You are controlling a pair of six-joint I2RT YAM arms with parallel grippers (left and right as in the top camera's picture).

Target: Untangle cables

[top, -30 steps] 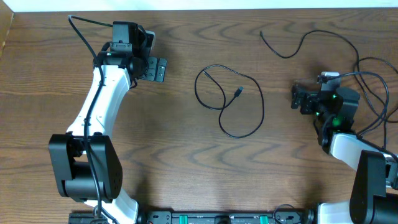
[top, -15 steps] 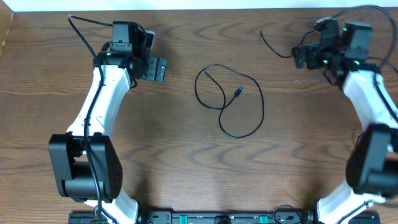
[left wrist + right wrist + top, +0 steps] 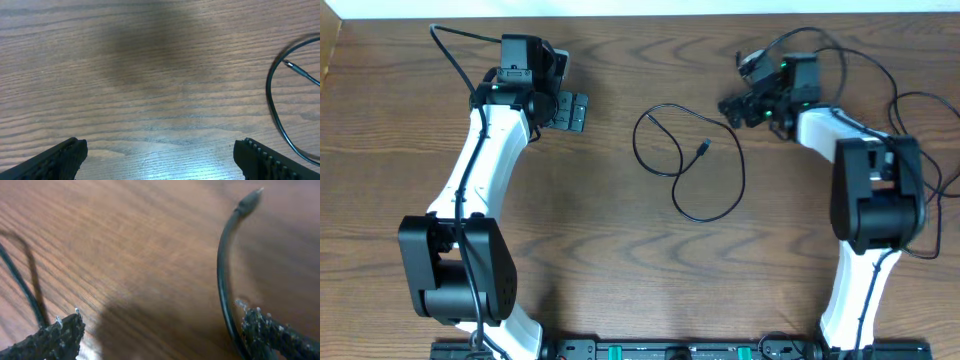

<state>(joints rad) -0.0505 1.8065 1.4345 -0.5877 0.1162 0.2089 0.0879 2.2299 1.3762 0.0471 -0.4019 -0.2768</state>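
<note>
A thin black cable (image 3: 685, 160) lies in a loose loop at the table's middle, its small plug (image 3: 704, 147) inside the loop. A second black cable (image 3: 876, 62) trails across the back right, partly hidden by my right arm. My right gripper (image 3: 738, 108) stands open just right of the loop. In the right wrist view a black cable (image 3: 223, 275) with a plug end (image 3: 250, 200) runs close inside the right finger (image 3: 275, 336) of the gripper (image 3: 162, 336), ungripped. My left gripper (image 3: 572, 110) (image 3: 160, 160) is open over bare wood, left of the loop's edge (image 3: 274, 105).
The thicker black cords of the right arm (image 3: 920, 130) loop over the table's right side. The left arm (image 3: 480, 170) stretches along the left side. The table's back edge (image 3: 640, 18) runs along the top.
My right arm has swung from the right edge to the back and then leftward, ending beside the middle loop. The left arm and the loop have not moved.
</note>
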